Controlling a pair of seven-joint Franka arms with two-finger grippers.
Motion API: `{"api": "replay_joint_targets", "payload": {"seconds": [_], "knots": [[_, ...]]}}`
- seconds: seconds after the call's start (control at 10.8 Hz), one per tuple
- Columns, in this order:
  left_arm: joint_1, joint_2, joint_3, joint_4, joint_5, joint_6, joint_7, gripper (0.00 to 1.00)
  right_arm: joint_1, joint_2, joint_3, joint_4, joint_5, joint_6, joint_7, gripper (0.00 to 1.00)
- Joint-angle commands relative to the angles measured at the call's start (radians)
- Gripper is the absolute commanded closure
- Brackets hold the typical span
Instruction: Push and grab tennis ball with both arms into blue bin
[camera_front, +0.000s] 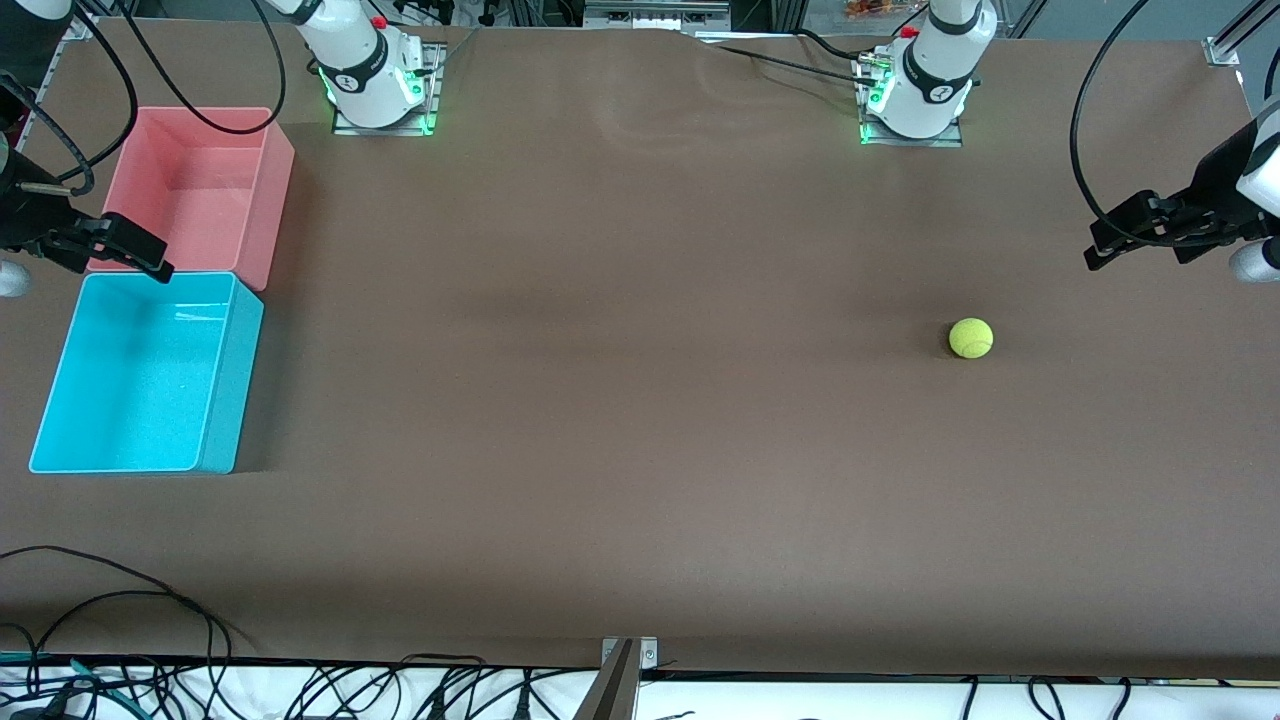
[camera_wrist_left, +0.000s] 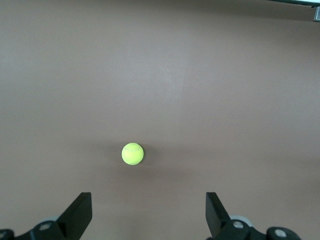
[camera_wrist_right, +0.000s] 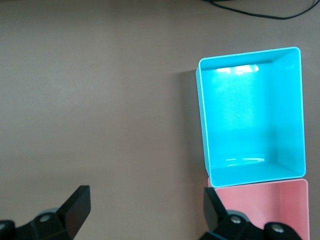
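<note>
The tennis ball (camera_front: 970, 338) lies on the brown table toward the left arm's end; it also shows in the left wrist view (camera_wrist_left: 132, 153). My left gripper (camera_front: 1115, 237) hangs in the air over the table at that end, open and empty (camera_wrist_left: 148, 210), well apart from the ball. The blue bin (camera_front: 218, 400) stands empty at the right arm's end and shows in the right wrist view (camera_wrist_right: 202, 125). My right gripper (camera_front: 140, 250) is open and empty (camera_wrist_right: 146, 205), in the air over the bare table beside the blue bin and the pink bin.
A pink bin (camera_front: 200, 190) of the same size touches the blue bin, farther from the front camera; it also shows in the right wrist view (camera_wrist_right: 260, 210). Both arm bases stand along the table's back edge. Cables lie along the front edge (camera_front: 120, 600).
</note>
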Motion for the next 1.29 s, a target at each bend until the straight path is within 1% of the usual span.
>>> {"api": "replay_joint_targets", "payload": {"seconds": [0.0,0.28,0.37,0.55,0.74,0.83,1.01,1.2], "knots": [[0.000,0.006,0.000,0.014,0.039,0.003,0.003,0.00,-0.001,0.004,0.001,0.021,0.007,-0.004,-0.001,0.00],[0.002,0.005,0.001,0.011,0.044,0.003,0.003,0.00,-0.001,0.004,0.001,0.021,0.007,-0.004,-0.001,0.00],[0.006,-0.024,0.001,-0.015,0.047,0.042,0.000,0.00,-0.001,0.004,0.001,0.021,0.007,-0.004,-0.001,0.00],[0.053,-0.078,0.001,-0.130,0.039,0.096,0.001,0.00,-0.001,0.004,0.001,0.021,0.007,-0.004,-0.003,0.00],[0.063,-0.130,0.003,-0.231,0.049,0.177,0.000,0.00,-0.001,0.004,0.001,0.021,0.007,-0.004,-0.003,0.00],[0.069,-0.147,0.004,-0.267,0.049,0.202,0.000,0.00,-0.001,0.004,0.001,0.021,0.007,-0.004,-0.001,0.00],[0.084,-0.167,0.004,-0.310,0.049,0.242,0.000,0.00,-0.001,0.004,0.001,0.021,0.007,-0.004,-0.003,0.00],[0.089,-0.169,0.004,-0.318,0.049,0.242,0.000,0.00,-0.001,0.004,0.001,0.021,0.007,-0.004,-0.003,0.00]]}}
